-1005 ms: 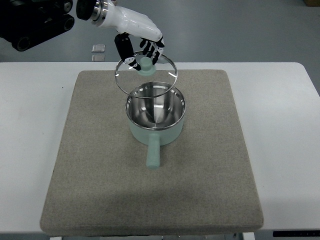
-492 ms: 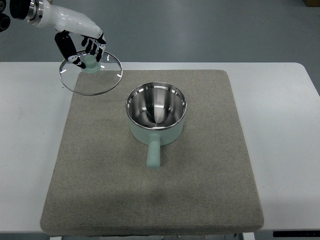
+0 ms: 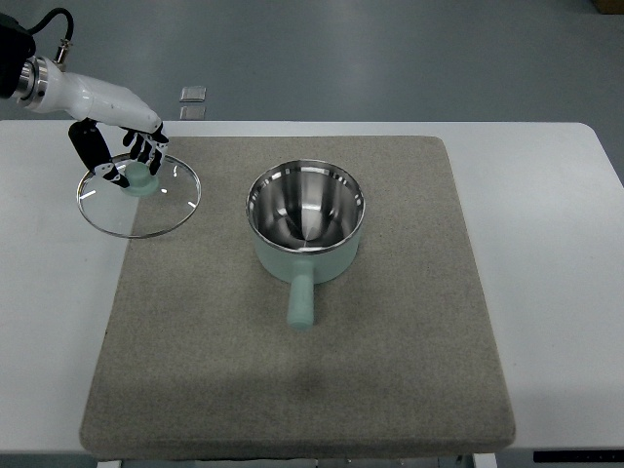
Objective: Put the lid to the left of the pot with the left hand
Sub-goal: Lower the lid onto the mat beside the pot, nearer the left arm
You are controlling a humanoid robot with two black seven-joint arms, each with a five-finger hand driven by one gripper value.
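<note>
A glass lid (image 3: pixel 138 198) with a metal rim and a pale green knob hangs from my left hand (image 3: pixel 122 156), whose fingers are shut on the knob. The lid is to the left of the pot, over the left edge of the grey mat (image 3: pixel 292 390) and the white table (image 3: pixel 49 292); I cannot tell whether it touches them. The pale green pot (image 3: pixel 304 226) with a shiny steel inside stands open on the mat's middle, its handle pointing toward the near edge. My right arm is out of view.
The white table extends left and right of the mat. Two small pale squares (image 3: pixel 192 95) lie on the floor beyond the table's far edge.
My left hand has carried the lid from above the pot's far rim leftward and nearer, down to the mat's left edge.
</note>
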